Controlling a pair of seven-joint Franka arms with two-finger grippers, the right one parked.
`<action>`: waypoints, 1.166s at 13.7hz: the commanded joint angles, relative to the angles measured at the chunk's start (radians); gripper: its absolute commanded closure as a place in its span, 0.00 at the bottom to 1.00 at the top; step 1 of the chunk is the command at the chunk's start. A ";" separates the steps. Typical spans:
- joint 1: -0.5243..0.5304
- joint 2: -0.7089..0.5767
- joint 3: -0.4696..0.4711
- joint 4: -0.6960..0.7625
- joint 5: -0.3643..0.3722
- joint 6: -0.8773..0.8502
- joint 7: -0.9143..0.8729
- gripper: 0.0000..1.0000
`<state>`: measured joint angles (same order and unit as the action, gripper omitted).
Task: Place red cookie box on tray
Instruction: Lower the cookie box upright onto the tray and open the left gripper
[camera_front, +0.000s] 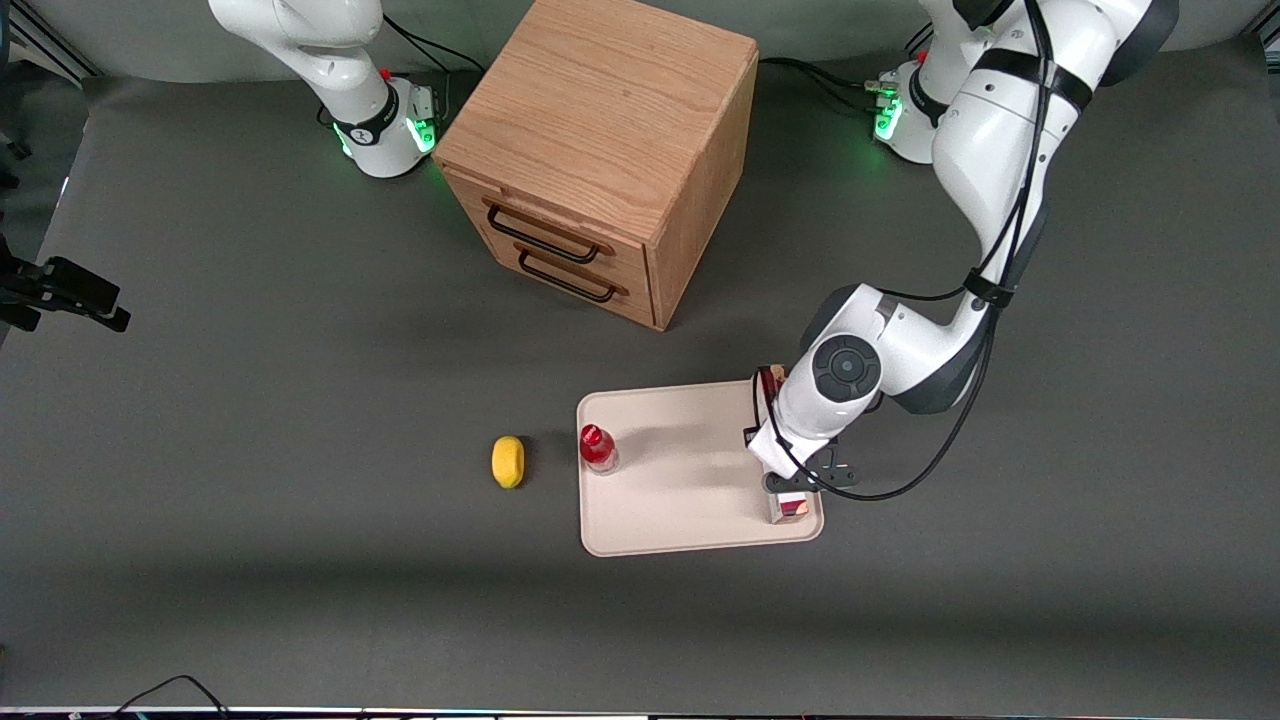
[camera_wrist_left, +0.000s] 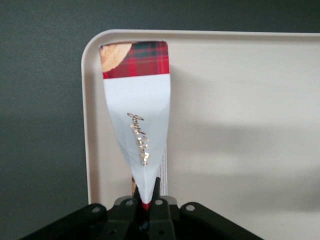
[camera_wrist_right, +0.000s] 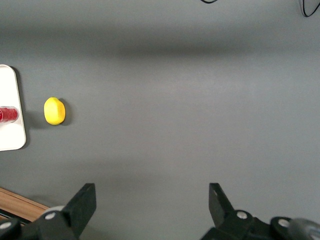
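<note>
Table (camera_front: 250, 420): dark grey surface, carrying every item listed below.

Wooden drawer cabinet (camera_front: 610, 130): stands farthest from the front camera, between the two arm bases. Its front holds two drawers, one above the other, each with a dark bar handle.

Left arm (camera_front: 990, 150): reaches from its base down over the tray at the working arm's end of the tray.

Tray (camera_front: 680, 470): pale pinkish-beige, rounded corners, low rim. It lies flat on the table, nearer to the front camera than the cabinet.

Red cookie box (camera_wrist_left: 137, 115): located on the tray, along the short edge at the working arm's end, just inside the rim. It stands on a narrow side. The wrist view shows the red tartan print at the end nearest a tray corner and a pale side panel with gold script.

Gripper (camera_wrist_left: 145, 199): positioned directly over the box. The jaws are closed narrowly onto the thin carton, one finger (camera_wrist_left: 161, 192) against each side, near the middle of the box's length.

Lemon (camera_front: 508, 461): yellow, on the table just beside the tray, toward the parked arm's end.

Small red-capped bottle (camera_front: 597, 447): upright on the tray, at the edge nearest the lemon, well apart from the box.
</note>
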<state>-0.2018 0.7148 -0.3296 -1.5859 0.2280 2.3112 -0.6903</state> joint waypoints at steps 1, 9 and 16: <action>-0.014 0.011 0.007 0.021 0.024 -0.004 -0.025 0.83; -0.010 0.012 0.007 0.021 0.024 0.010 -0.021 0.00; 0.028 -0.153 0.009 0.046 0.008 -0.195 0.104 0.00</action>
<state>-0.1876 0.6726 -0.3265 -1.5363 0.2360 2.2429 -0.6469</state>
